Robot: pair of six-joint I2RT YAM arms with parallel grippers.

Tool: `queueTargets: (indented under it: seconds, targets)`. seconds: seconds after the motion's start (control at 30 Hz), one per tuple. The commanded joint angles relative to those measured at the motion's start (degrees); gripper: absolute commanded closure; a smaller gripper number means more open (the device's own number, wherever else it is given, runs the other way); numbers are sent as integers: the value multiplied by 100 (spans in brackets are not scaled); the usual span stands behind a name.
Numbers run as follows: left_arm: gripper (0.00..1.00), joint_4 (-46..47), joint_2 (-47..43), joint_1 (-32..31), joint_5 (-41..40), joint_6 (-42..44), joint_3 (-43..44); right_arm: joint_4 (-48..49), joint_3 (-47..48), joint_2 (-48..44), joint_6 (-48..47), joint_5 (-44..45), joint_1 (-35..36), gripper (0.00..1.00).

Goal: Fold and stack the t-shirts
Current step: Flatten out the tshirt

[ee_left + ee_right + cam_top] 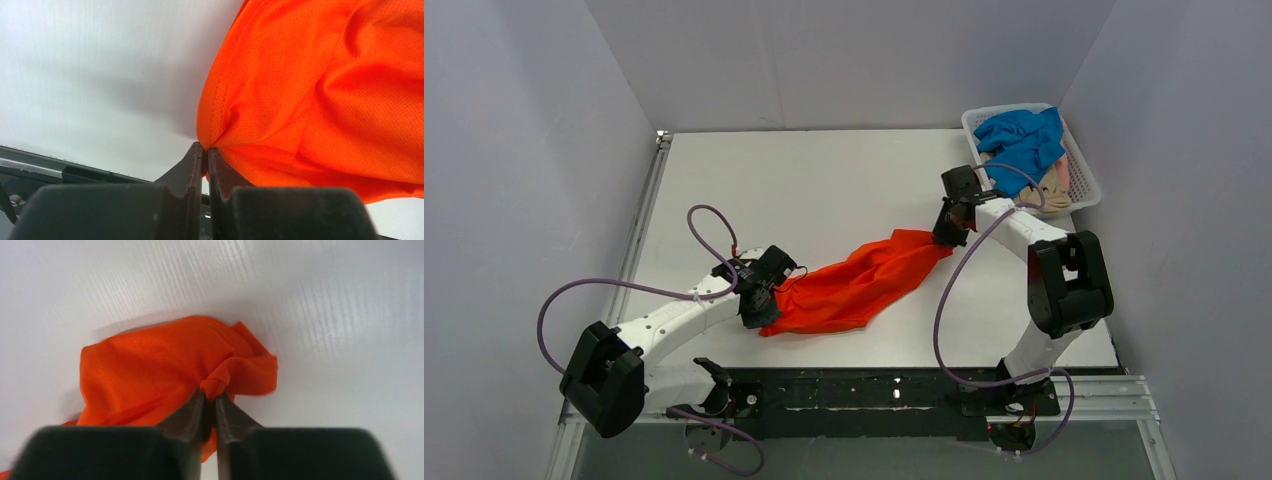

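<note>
White table [824, 180] enclosed by pale grey walls [514, 150]

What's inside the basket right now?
The basket holds a blue shirt bunched on top, with a beige-pink shirt showing under its near edge. Anything lower is covered by those two.

White table [824, 190] under orange-red t-shirt [856, 287] and mesh basket [1081, 170]

There are no words, numbers, labels or signs to read in any view. The orange-red t-shirt [864, 285] is just plain cloth. The white basket [1081, 168] and the white worktop [824, 190] have no writing on them that can be made out.
</note>
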Motion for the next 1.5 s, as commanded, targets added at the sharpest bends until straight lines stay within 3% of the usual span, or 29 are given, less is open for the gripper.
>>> queueTargets:
  seconds: [0.0, 0.2, 0.4, 0.53, 0.73, 0.97, 1.1, 1.3, 1.47]
  targets:
    - [100, -767, 27, 29, -108, -10, 119, -71, 484, 48, -44, -176, -45, 96]
    - [100, -1038, -359, 87, -426, 406, 942, -1332, 1063, -961, -285, 107, -42, 99]
    - [100, -1211, -522, 353, -540, 1100, 2877, -2690, 2456, -1639, -708, 241, -44, 99]
    - [100, -1248, -816, 370, -627, 1595, 3743, -2894, 3163, -2278, -987, -54, -45, 99]
    - [100, -826, -1561, 374, -564, 2050, 4276, -3253, 4127, -3023, -1163, -576, -41, 99]
    - [100, -221, -1834, 375, 182, 2533, 4841, -2850, 4776, -3470, -1286, -1448, -41, 99]
    - [100, 19, -1527, 375, -85, 2856, 5055, -2482, 4838, -3304, -1411, -1566, -44, 99]
    - [100, 509, -313, 487, -1123, 3672, 5490, -1228, 4795, -2436, -1761, -683, -55, 99]
    - [100, 568, 957, 1141, -414, 3228, 6693, 425, 5362, -1351, -1805, 116, -99, 99]
